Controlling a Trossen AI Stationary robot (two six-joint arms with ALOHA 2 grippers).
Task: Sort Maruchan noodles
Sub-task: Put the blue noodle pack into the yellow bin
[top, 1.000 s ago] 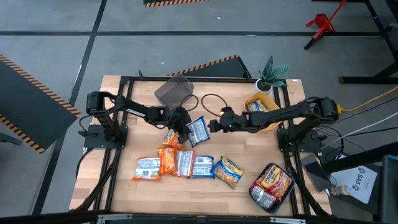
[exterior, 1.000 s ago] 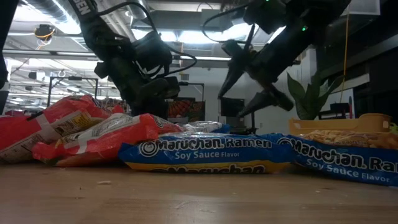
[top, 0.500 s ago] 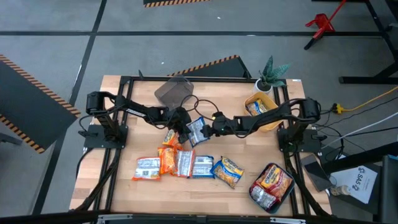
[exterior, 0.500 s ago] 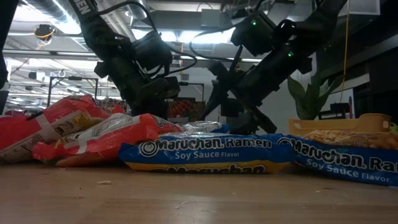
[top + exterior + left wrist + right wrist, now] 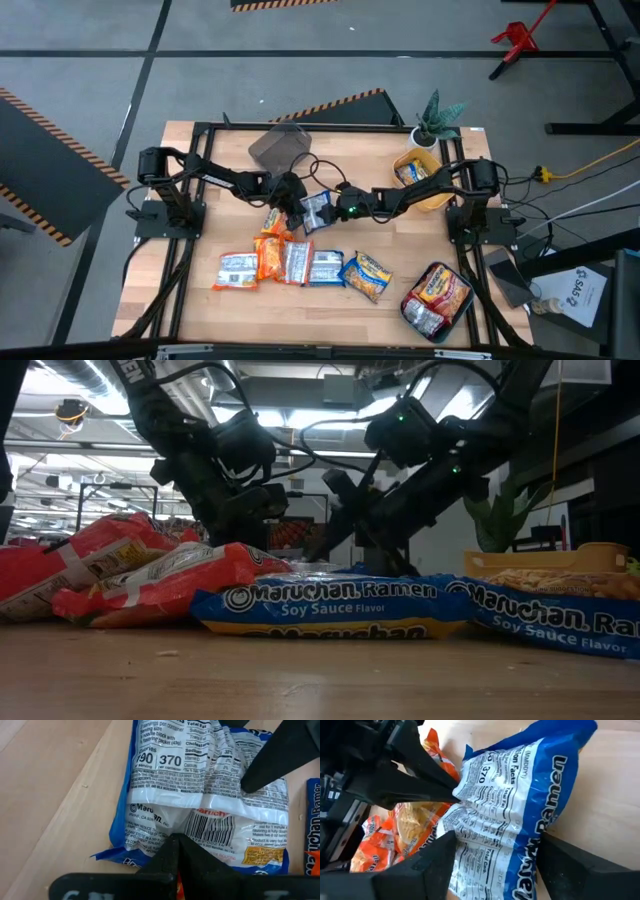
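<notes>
A blue-white Maruchan noodles packet [image 5: 316, 210] is at the table's middle, printed back up, and my left gripper [image 5: 296, 207] is shut on its left end. My right gripper [image 5: 334, 208] has come in from the right and is open. Its two fingers [image 5: 437, 862] stand on either side of the packet's right end [image 5: 520, 835]. An orange packet [image 5: 272, 221] lies under my left gripper. Several more packets [image 5: 300, 266] lie in a row on the wood near the front edge. My left gripper pinches the packet's sealed end edge [image 5: 172, 834] between its two fingertips [image 5: 442, 790], slanting down from the table's left. The packet spreads away from the fingers toward the right arm. Whether its far end lies on the table I cannot tell. My right gripper: one finger [image 5: 265, 765] lies over the packet's printed back, and I cannot tell whether it touches.
A grey container [image 5: 278, 148] stands at the back middle. A yellow container [image 5: 421, 172] with a packet and a small plant [image 5: 437, 120] are at the back right. A dark container [image 5: 437, 296] holding packets sits at the front right. Bare wood lies right of the middle.
My right gripper has come down and toward the table's left, up to the blue-white packet, and its fingers now stand around the packet's right end. My left gripper and the packet have kept still.
</notes>
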